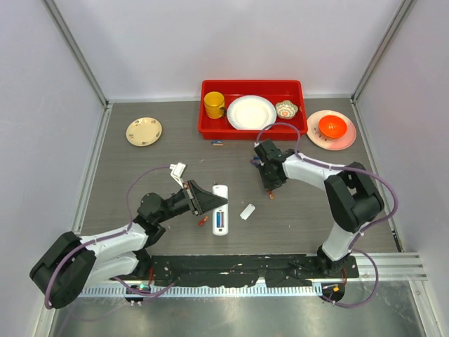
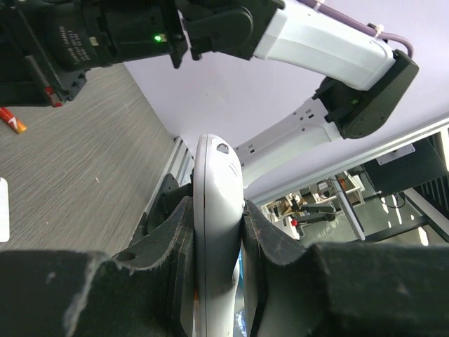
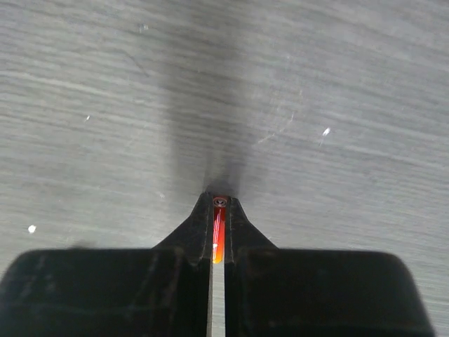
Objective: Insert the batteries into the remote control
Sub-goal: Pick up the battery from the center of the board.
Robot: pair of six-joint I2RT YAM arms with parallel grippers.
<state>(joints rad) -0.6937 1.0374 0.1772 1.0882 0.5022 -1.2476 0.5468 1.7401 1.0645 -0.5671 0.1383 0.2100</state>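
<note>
1. Left wrist view: the left gripper (image 2: 218,235) has its jaws pressed onto the remote control (image 2: 214,175). One pad sits on each side of the white body, which runs on past the fingertips.
2. From above, the left gripper (image 1: 217,200) grips the remote control (image 1: 221,210) close to its far end. Most of the handset reaches back from the jaws toward the arm bases, over the grey table (image 1: 112,161). A blue battery (image 1: 221,225) sits in its recessed slot, on the near side of the jaws.
3. A loose red-orange battery (image 1: 203,220) lies on the table just beside the remote, also on the near side of the left jaws and clear of them.
4. A small white rectangular plate (image 1: 247,211) lies flat between the two grippers, closer to the left jaws and touching neither.
5. In the right wrist view, the right gripper (image 3: 218,210) has its jaws almost together, pinching a held red-orange battery (image 3: 217,242). It shows as a thin bright strip in the slit between the fingertips, low over the table.
6. From above, the right gripper (image 1: 270,188) points down at the table, well apart from the left jaws.
7. Beyond the left jaws, a second blue battery (image 1: 218,143) lies just before the red tray (image 1: 252,134). The tray holds a yellow mug (image 1: 214,105), a white plate (image 1: 251,112) and a small patterned bowl (image 1: 286,109).
8. Farthest out, a cream plate (image 1: 144,131) lies beyond and outboard of the left jaws. An orange bowl (image 1: 332,126) sits on a pink plate (image 1: 347,138) beyond and outboard of the right jaws.
</note>
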